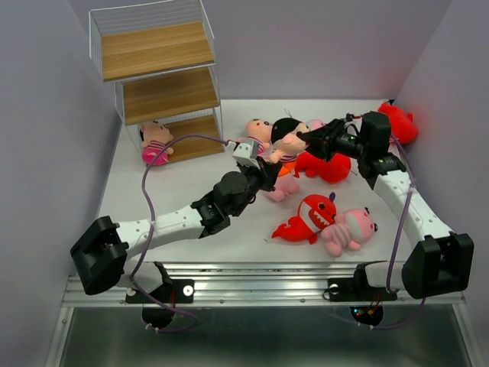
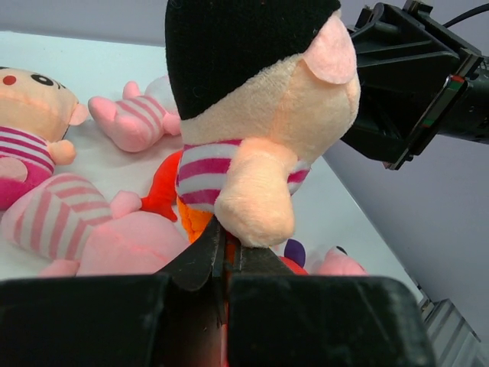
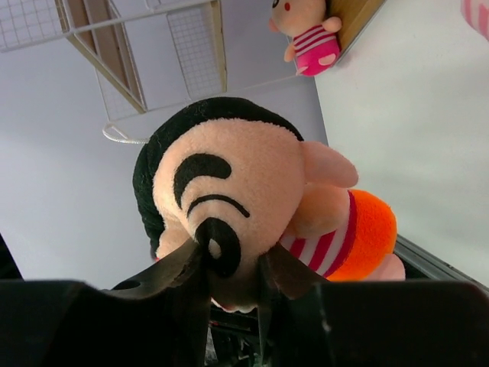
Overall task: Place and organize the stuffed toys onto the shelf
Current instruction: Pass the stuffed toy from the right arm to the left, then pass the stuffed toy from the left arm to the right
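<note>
1. The left gripper (image 2: 223, 256) is pinched shut on the black-haired doll's (image 2: 252, 99) underside.
2. The right gripper (image 3: 229, 264) clasps its head.
3. It hangs to the right of the shelf (image 1: 157, 50), well apart.

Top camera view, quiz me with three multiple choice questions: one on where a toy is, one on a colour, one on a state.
1. Which board of the shelf carries the shelved doll?
A top
B middle
C lowest

2. What colour is the hair of the lifted doll?
A black
B yellow
C blue

3. How is the lifted doll held?
A unheld, lying flat
B by the left fingers and the right fingers together
C by the right fingers alone

Answers:
1 C, it sits on the bottom board.
2 A, black hair shows in both wrist views.
3 B, the left fingers pinch it from below and the right fingers clamp its face.
</note>
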### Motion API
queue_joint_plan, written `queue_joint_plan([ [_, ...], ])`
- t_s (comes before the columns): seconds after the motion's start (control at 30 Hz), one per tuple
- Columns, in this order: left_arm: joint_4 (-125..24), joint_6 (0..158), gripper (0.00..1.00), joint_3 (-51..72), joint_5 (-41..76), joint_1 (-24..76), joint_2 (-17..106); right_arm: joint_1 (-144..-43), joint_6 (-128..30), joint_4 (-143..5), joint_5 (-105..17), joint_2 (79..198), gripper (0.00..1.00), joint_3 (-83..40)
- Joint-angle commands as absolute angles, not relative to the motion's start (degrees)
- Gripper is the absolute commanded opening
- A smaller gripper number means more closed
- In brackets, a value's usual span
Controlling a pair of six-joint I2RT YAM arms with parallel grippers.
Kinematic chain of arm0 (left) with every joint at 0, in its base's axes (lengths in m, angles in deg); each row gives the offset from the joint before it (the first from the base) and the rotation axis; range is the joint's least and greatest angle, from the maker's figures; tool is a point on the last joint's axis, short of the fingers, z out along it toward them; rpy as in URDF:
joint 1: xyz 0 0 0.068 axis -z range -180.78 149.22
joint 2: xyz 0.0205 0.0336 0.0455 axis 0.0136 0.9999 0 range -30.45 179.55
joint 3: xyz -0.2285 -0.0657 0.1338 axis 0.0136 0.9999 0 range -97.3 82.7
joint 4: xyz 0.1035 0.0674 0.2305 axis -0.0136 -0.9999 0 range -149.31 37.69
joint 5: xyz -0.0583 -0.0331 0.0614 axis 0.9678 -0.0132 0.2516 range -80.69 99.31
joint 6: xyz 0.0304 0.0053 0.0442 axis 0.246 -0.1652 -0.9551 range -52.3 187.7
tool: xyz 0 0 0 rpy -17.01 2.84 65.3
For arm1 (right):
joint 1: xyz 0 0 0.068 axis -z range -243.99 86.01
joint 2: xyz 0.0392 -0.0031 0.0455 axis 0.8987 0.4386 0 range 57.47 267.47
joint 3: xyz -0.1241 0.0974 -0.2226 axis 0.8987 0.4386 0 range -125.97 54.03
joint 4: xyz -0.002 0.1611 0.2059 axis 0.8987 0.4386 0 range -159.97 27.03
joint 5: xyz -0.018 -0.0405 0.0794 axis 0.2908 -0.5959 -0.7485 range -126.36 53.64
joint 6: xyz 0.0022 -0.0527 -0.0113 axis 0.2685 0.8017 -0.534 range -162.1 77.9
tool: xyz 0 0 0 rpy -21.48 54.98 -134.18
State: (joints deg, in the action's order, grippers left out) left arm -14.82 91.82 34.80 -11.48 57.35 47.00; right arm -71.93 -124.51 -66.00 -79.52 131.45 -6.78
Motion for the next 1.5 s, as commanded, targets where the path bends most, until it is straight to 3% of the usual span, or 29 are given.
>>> queue_joint_plan([
  [0.0,-11.18,91.43,0.0,37.17,-12.57,55.56,41.54,-71.28,-123.84,-69.35,-79.61,129.37,0.33,-6.0],
  [0.33,-15.48,91.34,0.0,42.0,-9.23,53.28,35.92,-70.23,-122.17,-72.78,-79.6,129.36,0.67,-5.38],
  [0.53,-23.19,92.75,0.0,44.03,-8.01,49.68,31.0,-69.18,-113.32,-74.97,-80.21,129.45,1.0,-5.99],
  [0.73,-33.49,92.22,0.0,44.47,-4.41,43.26,26.69,-67.42,-102.94,-78.05,-85.39,130.51,1.0,-6.0],
  [1.03,-46.85,89.85,0.0,47.28,2.88,33.07,18.78,-67.42,-72.91,-82.19,-99.37,129.99,1.0,-3.46],
  [1.33,-51.61,88.53,0.0,45.97,11.66,22.35,22.55,-67.42,-58.2,-80.52,-100.34,127.78,1.0,5.86],
  [1.47,-49.77,88.27,0.0,46.05,20.45,21.37,24.57,-68.03,-40.33,-71.59,-104.56,127.0,1.0,7.19],
])
